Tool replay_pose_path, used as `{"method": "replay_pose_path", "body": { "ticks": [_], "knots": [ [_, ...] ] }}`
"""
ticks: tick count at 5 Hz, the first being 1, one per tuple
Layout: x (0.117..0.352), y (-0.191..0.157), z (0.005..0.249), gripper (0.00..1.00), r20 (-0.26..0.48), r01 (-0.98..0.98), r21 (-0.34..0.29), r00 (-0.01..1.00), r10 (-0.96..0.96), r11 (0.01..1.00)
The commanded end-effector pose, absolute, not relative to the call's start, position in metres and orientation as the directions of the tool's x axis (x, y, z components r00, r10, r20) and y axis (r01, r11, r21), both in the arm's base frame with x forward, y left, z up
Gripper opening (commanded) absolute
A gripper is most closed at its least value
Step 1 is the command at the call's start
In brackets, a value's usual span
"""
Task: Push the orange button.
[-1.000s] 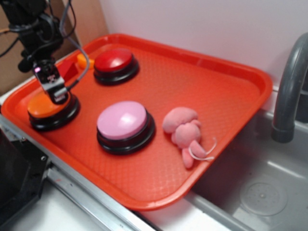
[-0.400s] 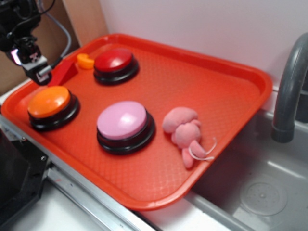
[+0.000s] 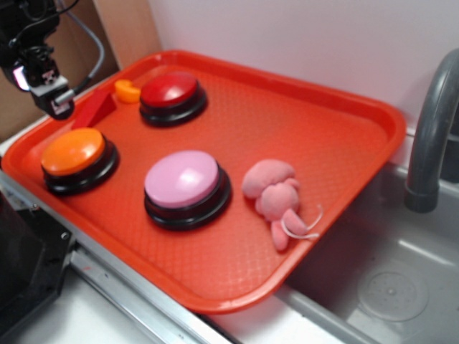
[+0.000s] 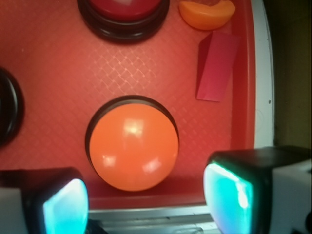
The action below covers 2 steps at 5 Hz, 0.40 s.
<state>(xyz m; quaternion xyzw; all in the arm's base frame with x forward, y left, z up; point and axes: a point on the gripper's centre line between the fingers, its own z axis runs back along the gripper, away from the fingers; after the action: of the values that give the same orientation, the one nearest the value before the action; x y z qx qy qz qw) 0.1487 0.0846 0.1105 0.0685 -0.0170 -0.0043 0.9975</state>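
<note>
Gripper (image 3: pixel 57 107) hangs above the tray's (image 3: pixel 358 143) left rim with its fingers spread apart and nothing between them, clear of the orange button (image 3: pixel 72 151). That button sits untouched near the tray's front-left corner, and the wrist view shows it (image 4: pixel 133 145) directly below, between the two pads. A pink button (image 3: pixel 182 178), a red button (image 3: pixel 170 89) and a pink plush toy (image 3: pixel 276 195) share the tray.

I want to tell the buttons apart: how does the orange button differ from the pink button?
The orange button has a glossy orange top; the pink button has a pale pink one. The orange button looks slightly smaller. It sits at the tray's left end, with the pink button nearer the middle. Both are round domes on black bases.
</note>
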Motion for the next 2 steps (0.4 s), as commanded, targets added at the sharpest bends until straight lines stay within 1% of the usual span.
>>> {"method": "replay_pose_path", "body": {
  "ticks": [1,2],
  "knots": [
    [0.1571,0.0848,0.1386,1.0,0.092,-0.026,0.167,0.996,0.011,0.986],
    [0.1553,0.0838,0.1431,1.0,0.093,-0.042,0.163,0.995,0.027,0.986]
  ]
}}
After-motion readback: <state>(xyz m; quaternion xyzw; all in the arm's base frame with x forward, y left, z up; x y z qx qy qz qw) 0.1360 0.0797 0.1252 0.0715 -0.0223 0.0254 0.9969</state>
